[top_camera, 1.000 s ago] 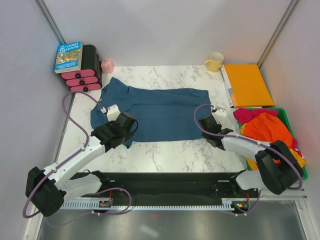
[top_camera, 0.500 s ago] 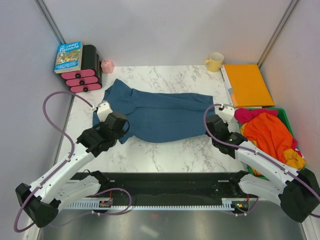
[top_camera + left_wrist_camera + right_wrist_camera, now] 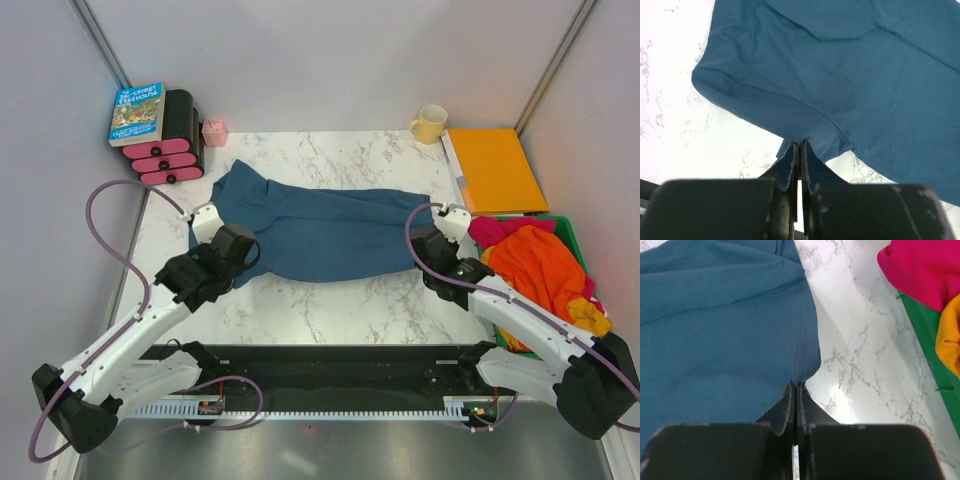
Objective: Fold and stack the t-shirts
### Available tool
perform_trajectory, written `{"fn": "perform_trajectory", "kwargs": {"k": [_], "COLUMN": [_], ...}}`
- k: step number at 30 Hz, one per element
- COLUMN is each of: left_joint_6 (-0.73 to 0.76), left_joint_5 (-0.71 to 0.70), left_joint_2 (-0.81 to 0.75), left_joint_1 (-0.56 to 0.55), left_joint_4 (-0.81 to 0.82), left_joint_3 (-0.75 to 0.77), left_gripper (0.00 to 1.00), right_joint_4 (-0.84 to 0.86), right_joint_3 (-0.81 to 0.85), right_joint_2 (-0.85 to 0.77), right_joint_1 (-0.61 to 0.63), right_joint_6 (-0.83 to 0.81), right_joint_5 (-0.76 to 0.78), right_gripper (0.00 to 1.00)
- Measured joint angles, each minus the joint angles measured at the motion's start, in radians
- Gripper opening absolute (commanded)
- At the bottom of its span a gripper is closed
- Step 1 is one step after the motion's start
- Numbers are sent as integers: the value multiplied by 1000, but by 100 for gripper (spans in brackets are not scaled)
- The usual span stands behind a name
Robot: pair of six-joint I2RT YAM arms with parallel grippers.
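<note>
One teal t-shirt (image 3: 320, 235) lies lengthwise 9-to-3 o'clock; left claw (image 3: 800, 145) and right claw (image 3: 795, 386), fully closed, pinch its near edge. Three other t-shirts (image 3: 535, 262) bunch at 3 o'clock.

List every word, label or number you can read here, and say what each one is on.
On the book: title lettering on its blue cover, too small and blurred to read.
On the blue t-shirt, the mug and the orange folder: no lettering visible.
In the two wrist views: no text at all.
</note>
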Motion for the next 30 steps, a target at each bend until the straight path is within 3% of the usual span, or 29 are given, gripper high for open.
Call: {"fn": "perform_trajectory", "kwargs": {"k": [11,20,30], "left_joint_6": [89,145,187], "left_joint_5": [-63,-56,-30], "left_joint_2": [261,442,607], "left_joint_1": [27,142,276], "left_joint_4": [89,179,257], "left_joint_3": [211,249,340], "left_gripper": [2,2,2], "right_joint_4": [53,121,174], "right_joint_3": [84,108,244], "right_joint_2": [162,335,494], "right_joint_1": [-90,-165,-214], "right_joint_6": [-23,-43,-52], "right_joint_5": [-11,-36,-40], "right_gripper": [0,0,0]}}
